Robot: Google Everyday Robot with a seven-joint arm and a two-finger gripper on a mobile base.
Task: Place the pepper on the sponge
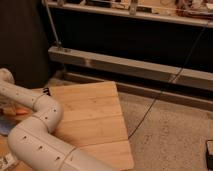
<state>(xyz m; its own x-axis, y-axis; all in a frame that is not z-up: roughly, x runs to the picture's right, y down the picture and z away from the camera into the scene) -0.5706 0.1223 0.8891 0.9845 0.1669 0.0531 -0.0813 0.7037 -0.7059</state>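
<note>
Pepper (21, 111), apparently the orange sliver near the table's (95, 115) left edge behind the arm (35, 131), should be light, stiff and smooth, best pinched across its thicker middle; the gripper, out of sight past that edge, has its jaws apart.

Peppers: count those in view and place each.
1. The pepper, an orange sliver at the left edge beside the arm; others may be hidden. Gripper is out of frame, left.
</note>
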